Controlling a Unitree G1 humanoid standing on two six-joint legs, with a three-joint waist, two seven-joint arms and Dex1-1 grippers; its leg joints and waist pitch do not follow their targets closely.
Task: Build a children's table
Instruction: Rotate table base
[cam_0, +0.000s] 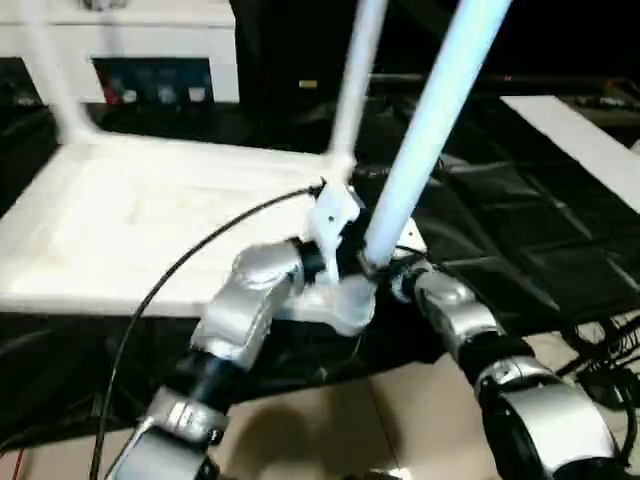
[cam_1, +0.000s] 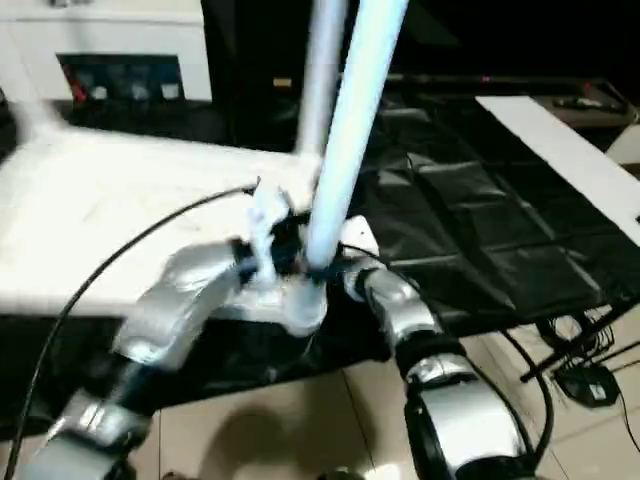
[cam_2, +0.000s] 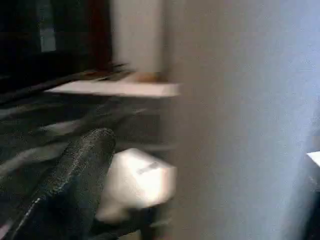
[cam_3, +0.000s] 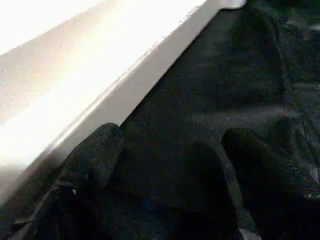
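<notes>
**Leg seating at the near corner socket**

The tabletop (cam_0: 150, 220) lies underside up on the black-covered surface (cam_0: 520, 230). Two legs already stand in its far corners: one far left (cam_0: 50, 80), one far right (cam_0: 355, 80). I hold a further leg (cam_0: 430, 130) with its foot at the near right corner socket (cam_0: 345, 300), the tube leaning up and away to the right.

My right gripper (cam_0: 385, 262) sits at the base of this leg. Its fingers (cam_3: 95, 150), set well apart, are not clamping the tube.

My left gripper (cam_0: 322, 255) is beside the same socket; its fingers (cam_2: 75, 170) stand nearly fully open, with the tube between them.

I judge the step in hand to be seating this leg. The next move calls for bringing the tube upright over the socket, then pressing down while the right steadies the corner.
</notes>
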